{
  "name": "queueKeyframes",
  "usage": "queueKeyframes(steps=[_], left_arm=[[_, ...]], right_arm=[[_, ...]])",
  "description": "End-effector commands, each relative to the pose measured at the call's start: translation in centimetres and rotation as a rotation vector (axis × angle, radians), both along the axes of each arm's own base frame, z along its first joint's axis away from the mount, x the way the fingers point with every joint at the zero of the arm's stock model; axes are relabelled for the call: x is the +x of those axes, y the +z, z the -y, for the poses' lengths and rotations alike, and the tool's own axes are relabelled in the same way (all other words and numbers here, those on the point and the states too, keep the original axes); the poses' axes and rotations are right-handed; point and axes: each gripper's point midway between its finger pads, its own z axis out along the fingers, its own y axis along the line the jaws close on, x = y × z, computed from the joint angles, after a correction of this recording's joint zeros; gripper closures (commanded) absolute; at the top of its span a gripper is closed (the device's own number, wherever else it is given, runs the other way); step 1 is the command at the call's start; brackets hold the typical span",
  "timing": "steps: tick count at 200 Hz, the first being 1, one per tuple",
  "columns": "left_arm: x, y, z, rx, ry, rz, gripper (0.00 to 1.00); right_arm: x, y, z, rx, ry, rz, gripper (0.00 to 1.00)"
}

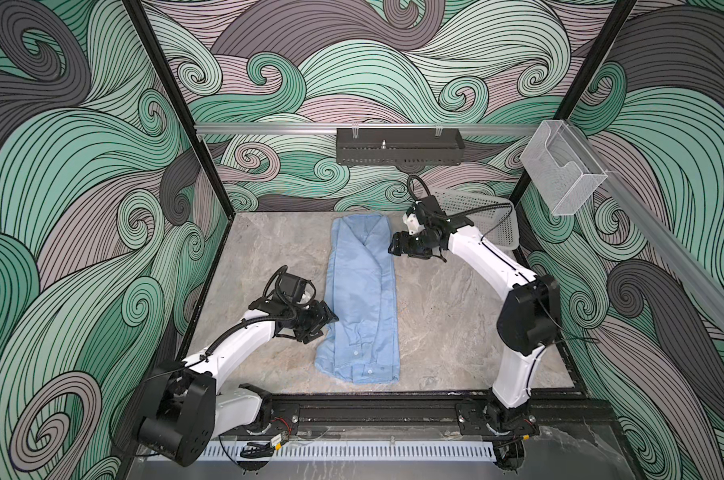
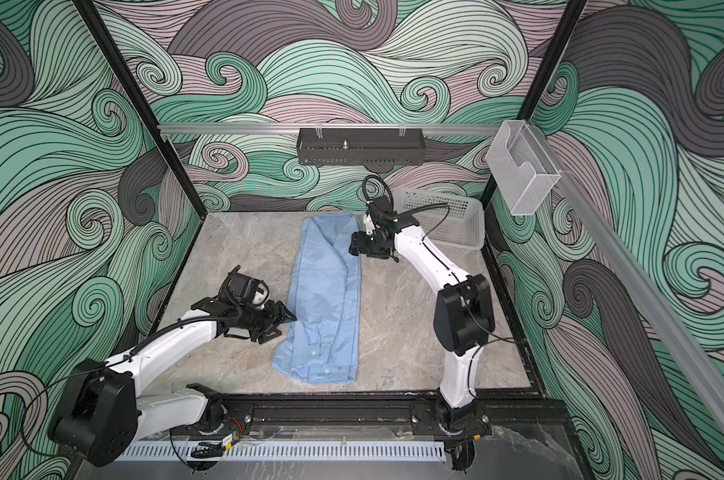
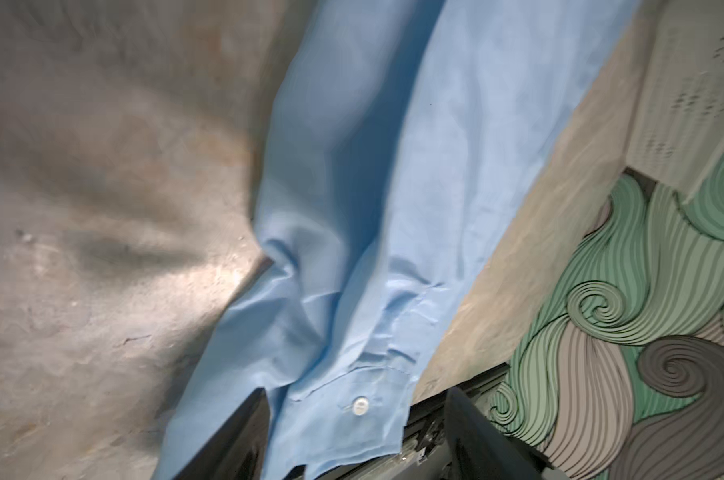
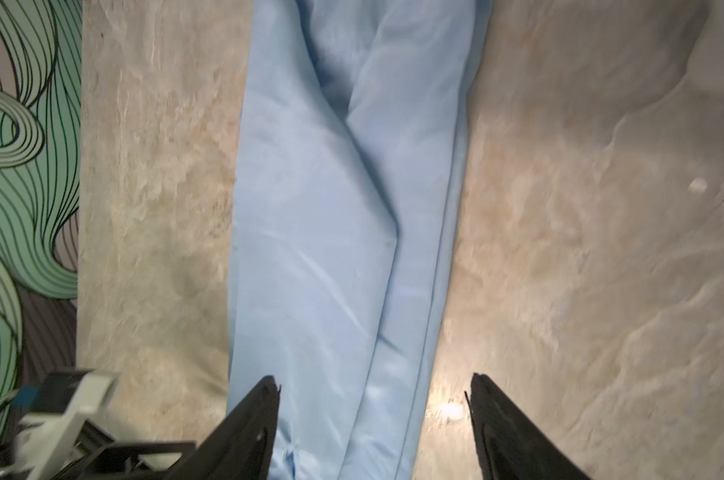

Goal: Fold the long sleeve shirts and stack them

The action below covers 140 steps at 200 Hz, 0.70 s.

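Note:
One light blue long sleeve shirt [image 1: 362, 299] [image 2: 327, 299] lies on the table, folded lengthwise into a narrow strip, with the collar end far and the buttoned cuffs near. My left gripper [image 1: 331, 322] [image 2: 287, 322] stands open at the strip's left edge, near its front end. In the left wrist view a cuff with a pale button lies between the spread jaws of that gripper [image 3: 357, 392], on the shirt [image 3: 373, 187]. My right gripper [image 1: 391, 245] [image 2: 352, 247] is open at the strip's right edge, near the collar end. In its wrist view the gripper [image 4: 373, 377] straddles the shirt [image 4: 335, 208] and bare table.
A white perforated basket [image 1: 481, 216] [image 2: 456, 220] stands at the back right corner, behind the right arm. A black tray [image 1: 397, 147] hangs on the back rail and a clear box [image 1: 560, 170] on the right rail. Bare marble table [image 1: 456, 316] flanks the shirt.

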Motion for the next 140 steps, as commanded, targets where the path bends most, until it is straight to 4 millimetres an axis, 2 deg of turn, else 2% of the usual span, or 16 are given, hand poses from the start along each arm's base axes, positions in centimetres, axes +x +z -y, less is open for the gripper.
queueKeyframes(steps=[1,28,47,79,114,140], left_arm=[[0.2,0.7,1.0,-0.054,-0.003,0.045,0.33],[-2.0,-1.0,-0.5,-0.01,0.026,0.012,0.33],[-3.3,-2.3,-1.2,0.006,0.039,-0.008,0.36],[-5.0,-4.3,-1.9,0.016,0.051,-0.052,0.41],[-7.3,-6.6,-2.8,0.038,0.066,-0.117,0.47],[-9.4,-8.1,-3.6,0.049,0.086,-0.171,0.5]], right_arm=[[-3.5,-1.6,-3.7,0.077,0.078,-0.031,0.32],[-7.6,-3.4,-7.5,0.074,0.214,-0.052,0.35],[-9.1,-5.1,-9.9,0.059,0.285,-0.078,0.39],[-8.8,-9.5,-11.7,0.019,0.302,-0.137,0.47],[-7.7,-13.8,-11.4,-0.049,0.259,-0.187,0.54],[-6.9,-15.8,-10.5,-0.094,0.199,-0.215,0.59]])
